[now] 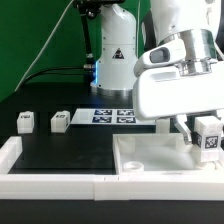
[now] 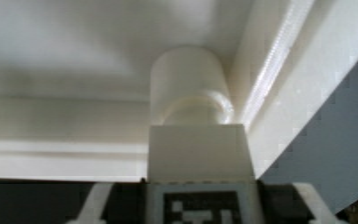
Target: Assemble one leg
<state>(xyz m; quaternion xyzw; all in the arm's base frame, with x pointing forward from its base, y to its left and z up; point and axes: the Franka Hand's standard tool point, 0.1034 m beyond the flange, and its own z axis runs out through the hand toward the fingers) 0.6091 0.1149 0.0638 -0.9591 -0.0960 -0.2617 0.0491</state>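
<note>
Holding the leg (image 1: 209, 135) clenched between the fingers (image 1: 193, 129), apparently, upright on the white panel's corner at the exterior view's right. Keep it vertical, let go, grip it again, twist in.

I see a robot lab: a green cloth (image 1: 28, 40) hangs behind my black bench (image 1: 60, 150), with a white robot arm (image 1: 112, 58) and a marker board (image 1: 105, 117).
</note>
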